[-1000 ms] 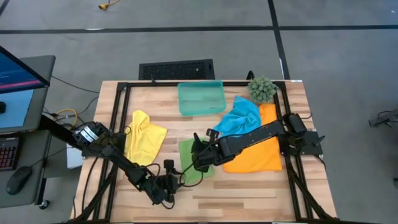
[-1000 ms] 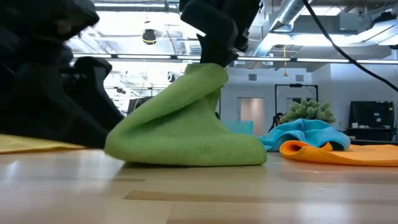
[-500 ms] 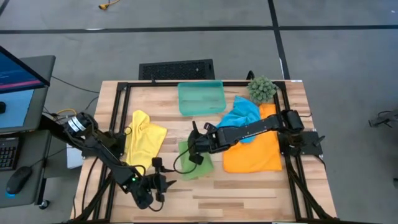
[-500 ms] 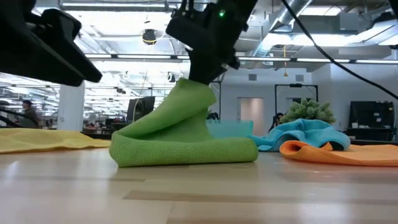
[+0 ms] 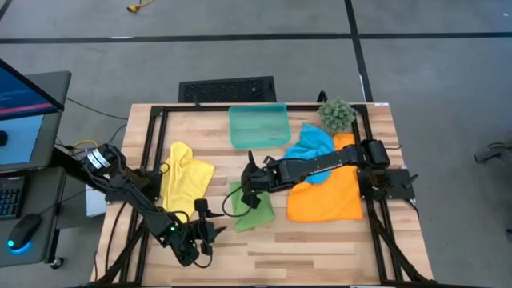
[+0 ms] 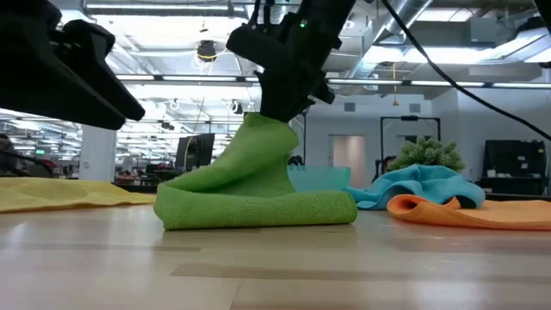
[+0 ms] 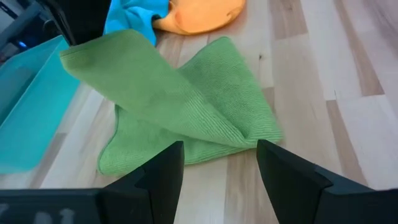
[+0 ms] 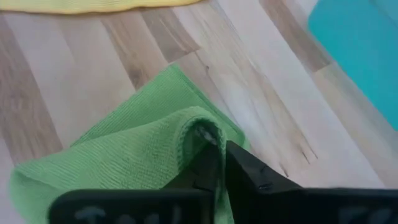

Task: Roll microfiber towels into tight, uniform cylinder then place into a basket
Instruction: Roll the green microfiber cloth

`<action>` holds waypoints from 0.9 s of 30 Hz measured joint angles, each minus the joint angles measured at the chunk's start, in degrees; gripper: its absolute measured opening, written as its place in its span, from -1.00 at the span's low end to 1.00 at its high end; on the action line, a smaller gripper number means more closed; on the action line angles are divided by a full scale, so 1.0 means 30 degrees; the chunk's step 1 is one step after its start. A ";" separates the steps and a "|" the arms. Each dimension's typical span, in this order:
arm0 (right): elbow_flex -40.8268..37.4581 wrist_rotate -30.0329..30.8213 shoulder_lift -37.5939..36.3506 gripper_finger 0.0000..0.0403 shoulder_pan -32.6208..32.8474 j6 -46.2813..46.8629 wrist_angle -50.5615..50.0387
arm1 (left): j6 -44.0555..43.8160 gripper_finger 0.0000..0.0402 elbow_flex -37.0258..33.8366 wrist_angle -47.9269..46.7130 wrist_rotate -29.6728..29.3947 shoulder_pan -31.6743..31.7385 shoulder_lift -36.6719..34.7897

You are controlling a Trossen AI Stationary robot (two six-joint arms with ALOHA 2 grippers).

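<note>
1. Wooden table (image 5: pixel 320 240) in a black frame stands on grey floor; the low view looks across it into a bright open office.
2. At the far edge, the teal basket (image 5: pixel 258 126) sits empty, with none of the 4 towels inside; it also shows as a teal wall in the left wrist view (image 7: pixel 25 106).
3. Just right of the basket lies the blue towel (image 5: pixel 309 149), crumpled and overlapping the orange towel (image 5: pixel 328 196), which spreads flat toward the right side.
4. A spiky plant ball (image 5: pixel 337 114) sits at the far right corner, touching the blue and orange cloths.
5. On the left, the yellow towel (image 5: pixel 186 176) lies loosely folded, well apart from the basket.
6. The green towel (image 6: pixel 258 194) lies near the middle, half folded, 1 edge pulled up into a peak while the rest rests on the wood.
7. The right gripper (image 5: pixel 250 190) reaches across from the right, over the blue and orange towels; its fingers are narrow and pinch the raised green edge (image 8: pixel 198 134).
8. The left gripper (image 5: pixel 205 232) hovers at the near left, beside the green towel without touching it, its fingers (image 7: pixel 161 177) half open and empty.
9. The right arm lies across the blue and orange towels.
</note>
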 joint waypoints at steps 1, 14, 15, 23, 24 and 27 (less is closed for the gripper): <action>0.0000 -0.0021 0.0000 -0.68 -0.0064 0.0014 0.0012 | -0.0008 -0.02 0.0000 -0.0002 0.0007 0.0000 0.0000; 0.0000 -0.1555 -0.0030 -0.11 -0.1398 0.0937 0.0317 | -0.0350 -0.02 0.0000 -0.0014 0.0730 -0.0015 0.0000; 0.0000 -0.1682 -0.0092 -0.09 -0.1421 0.0761 0.0183 | -0.0492 -0.02 0.0000 -0.0049 0.0922 -0.0022 0.0000; -0.0054 -0.3261 -0.0189 -0.10 -0.0026 -0.1655 -0.3270 | -0.2274 -0.02 0.0000 -0.2013 0.1064 -0.0389 0.0007; -0.0240 -0.3250 -0.0117 -0.11 0.0395 -0.1966 -0.3450 | -0.2477 -0.02 0.0000 -0.2215 0.1064 -0.0444 0.0007; -0.1149 -0.3276 0.0080 -0.17 0.1607 -0.2595 -0.2664 | -0.2939 -0.02 0.0000 -0.2643 0.1064 -0.0510 0.0007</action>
